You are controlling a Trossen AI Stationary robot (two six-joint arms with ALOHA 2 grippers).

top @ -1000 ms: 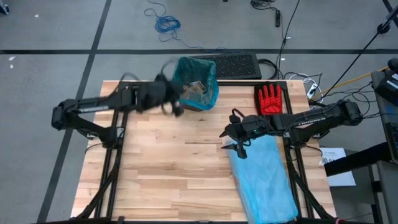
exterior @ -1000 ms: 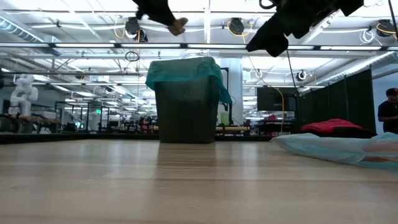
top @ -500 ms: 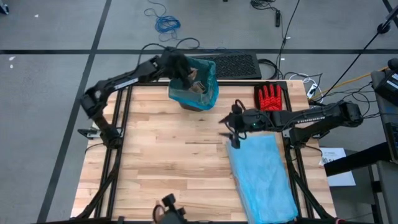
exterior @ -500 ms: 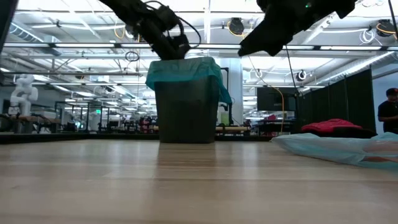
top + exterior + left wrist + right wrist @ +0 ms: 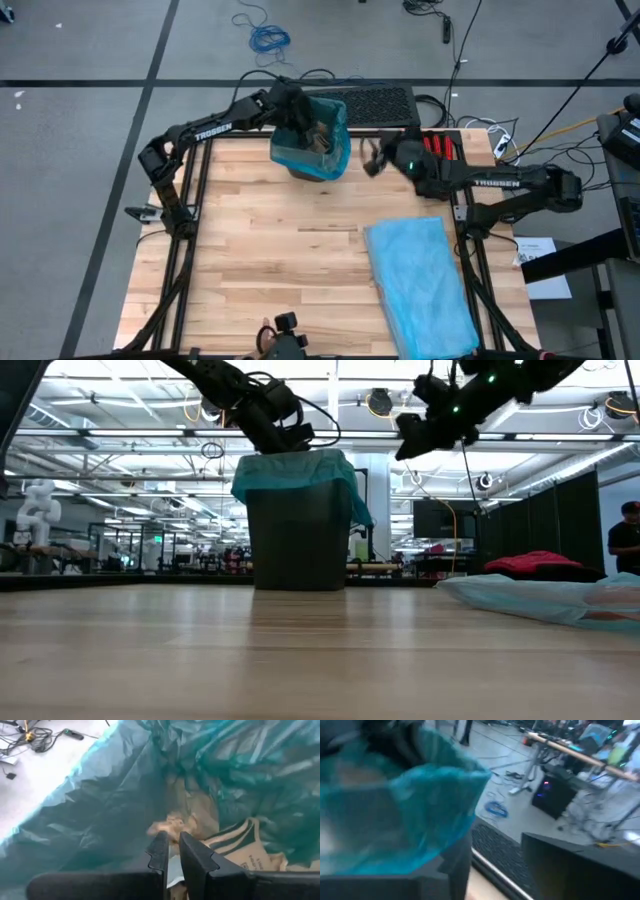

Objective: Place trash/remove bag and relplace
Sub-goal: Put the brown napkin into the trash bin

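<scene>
The teal-green bag (image 5: pixel 325 150) lines a dark bin (image 5: pixel 300 535) at the table's far edge, its rim folded over the bin's top (image 5: pixel 300 470). Trash lies inside: a tan printed card (image 5: pixel 250 857) and brown paper. My left gripper (image 5: pixel 171 845) slants down into the bag's mouth (image 5: pixel 297 112), its fingers a narrow gap apart. A brown paper wad (image 5: pixel 172 825) shows blurred just past the tips. My right gripper (image 5: pixel 368 158) hangs open in the air right of the bin, nothing between its fingers.
A pale sky-blue plastic bag (image 5: pixel 420 280) lies flat on the table's right half. A red glove (image 5: pixel 440 143) lies at the far right, partly under my right arm. A black keyboard (image 5: pixel 380 105) sits beyond the far edge. A person (image 5: pixel 625 535) stands in the room behind.
My left gripper has swung from left of the bin, with a brown wad at its tips, toward the far edge and tipped down into the bag's mouth. My right gripper has left the pale blue bag's far end, moved toward the bin, and turned from pointing down to nearly level.
</scene>
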